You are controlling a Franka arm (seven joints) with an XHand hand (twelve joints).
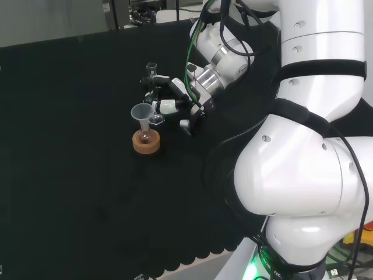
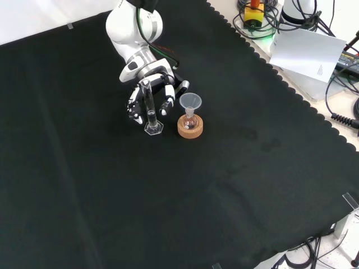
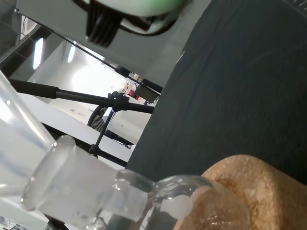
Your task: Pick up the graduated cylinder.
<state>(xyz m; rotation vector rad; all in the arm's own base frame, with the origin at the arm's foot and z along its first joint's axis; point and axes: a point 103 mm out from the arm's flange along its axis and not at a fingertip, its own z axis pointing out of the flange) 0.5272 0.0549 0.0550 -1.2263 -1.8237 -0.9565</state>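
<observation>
Hand (image 1: 175, 106) in head view: fingers part-curled around the graduated cylinder (image 1: 152, 87), not flattened out; looks like it's closing on the tube, but contact on the glass itself is hard to confirm here. Cylinder stands upright on the black cloth (image 1: 70, 146), just behind the funnel (image 1: 142, 112). One funnel, sitting in one small flask (image 1: 145, 135) on one cork ring (image 1: 145, 142).

Front view: hand (image 2: 151, 89) comes in from the top, fingers (image 2: 166, 106) reaching down on both sides of the cylinder (image 2: 150, 109). Cylinder upright, hexagonal base flat on the cloth (image 2: 224, 196). Just right of it, the cork ring (image 2: 190, 126) with flask (image 2: 190, 119) and funnel (image 2: 190, 102). Count: one cylinder, one funnel, one flask, one ring.

Wrist view: close on the flask neck (image 3: 144, 196) with the funnel stem (image 3: 62, 177) in it, and the cork ring (image 3: 249, 191) under it on the cloth (image 3: 240, 86).
</observation>
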